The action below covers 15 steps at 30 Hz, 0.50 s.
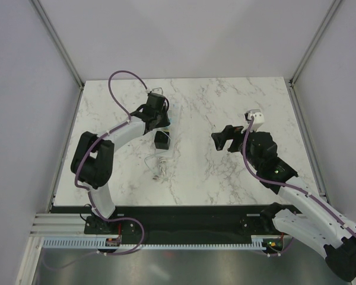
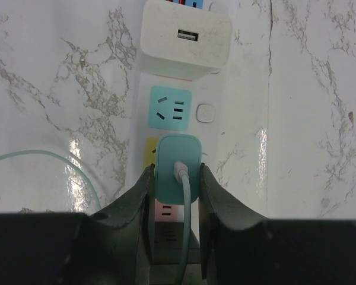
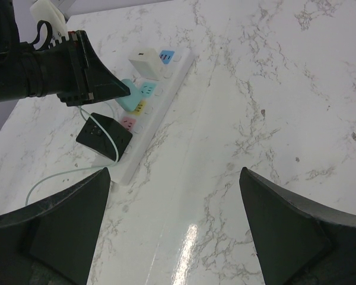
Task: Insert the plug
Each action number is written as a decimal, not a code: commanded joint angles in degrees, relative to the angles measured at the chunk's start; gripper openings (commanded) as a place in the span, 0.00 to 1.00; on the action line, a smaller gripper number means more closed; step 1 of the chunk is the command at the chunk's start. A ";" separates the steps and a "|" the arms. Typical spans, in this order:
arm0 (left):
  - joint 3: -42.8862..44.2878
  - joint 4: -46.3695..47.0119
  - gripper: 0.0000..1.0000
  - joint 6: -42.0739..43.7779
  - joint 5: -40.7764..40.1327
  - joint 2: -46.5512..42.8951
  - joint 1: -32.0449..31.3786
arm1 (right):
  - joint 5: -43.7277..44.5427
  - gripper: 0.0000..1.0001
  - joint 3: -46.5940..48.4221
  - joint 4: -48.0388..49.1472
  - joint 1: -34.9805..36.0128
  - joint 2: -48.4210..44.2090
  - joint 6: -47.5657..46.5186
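In the left wrist view my left gripper (image 2: 176,178) is shut on a teal plug (image 2: 178,155) with a pale cable (image 2: 186,237). The plug stands over the yellow socket (image 2: 148,155) of a white power strip (image 2: 225,113); I cannot tell whether its prongs are in. A free teal socket (image 2: 171,111) lies just beyond, a pink one (image 2: 166,211) just behind. In the top view the left gripper (image 1: 160,114) is at the back left. My right gripper (image 1: 222,139) is open and empty, apart from the strip. It looks at the strip (image 3: 166,80) and plug (image 3: 126,95).
A white USB adapter (image 2: 186,38) sits in the strip's far end. A black adapter (image 3: 104,135) sits at its near end, also in the top view (image 1: 162,140). A loose cable coil (image 1: 160,167) lies in front of it. White walls enclose the marble table (image 1: 225,172).
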 commanded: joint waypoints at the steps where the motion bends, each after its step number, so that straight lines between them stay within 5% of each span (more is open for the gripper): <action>1: 2.14 -1.02 0.02 -2.20 0.07 1.16 -0.37 | -0.41 0.98 0.06 1.06 -0.35 -1.36 -0.63; 15: 5.65 -8.14 0.02 -3.61 -1.25 2.56 -0.37 | 0.20 0.98 -0.38 1.06 -0.43 -1.18 -0.90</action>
